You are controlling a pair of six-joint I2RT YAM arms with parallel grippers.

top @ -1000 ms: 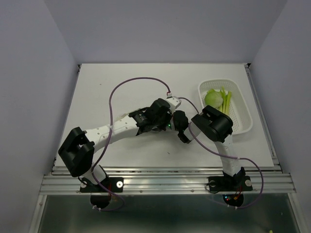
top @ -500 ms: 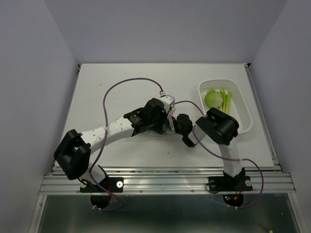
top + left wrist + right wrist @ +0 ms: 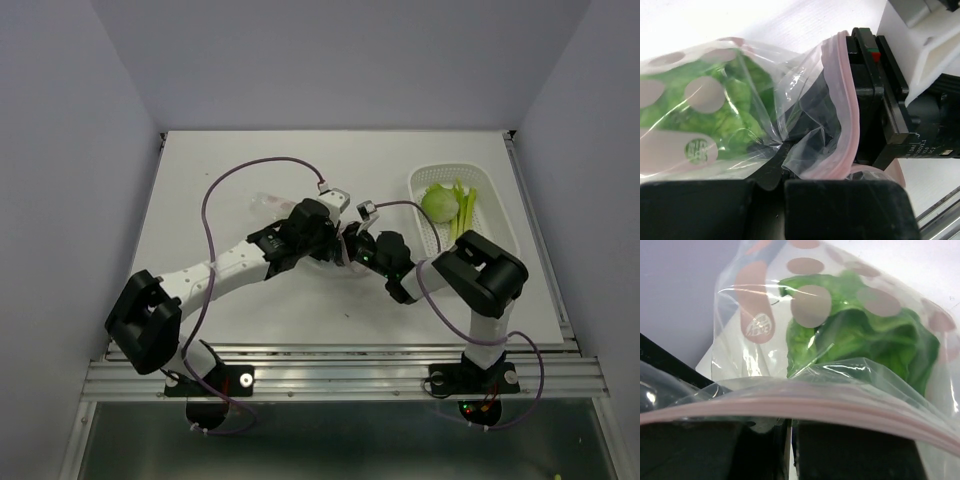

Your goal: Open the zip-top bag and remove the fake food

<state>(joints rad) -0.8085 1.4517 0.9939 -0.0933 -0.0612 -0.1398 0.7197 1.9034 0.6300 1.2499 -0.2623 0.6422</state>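
- Left wrist view: the left gripper [image 3: 784, 181] is clamped tight on the zip-top bag [image 3: 805, 95], with a fold of thin plastic pinched between its matte black fingers.
- The bag is clear, glossy and creased. A soft pink zipper strip [image 3: 850, 110] curves down one edge, and pale pink dots are printed on the film.
- Leafy fake food [image 3: 735, 115], bright green and wrinkled, is seen inside the bag through the plastic.
- Right wrist view: the right gripper [image 3: 791, 440] is closed on the same bag at its zipper edge, and the pink strip is stretched across just above the black fingers. The green leafy piece is bunched in the bag behind it.
- Top external view: both arms are brought together near the middle of a flat white table [image 3: 220, 170], and the bag is held between them.
- A white perforated basket [image 3: 500, 250] is set at the right side. A pale green ball [image 3: 437, 203] and yellow-green strips [image 3: 465, 205] are contained in it.
- A purple cable [image 3: 225, 185] is looped over the table.
- The table is enclosed by plain pale walls [image 3: 330, 60].
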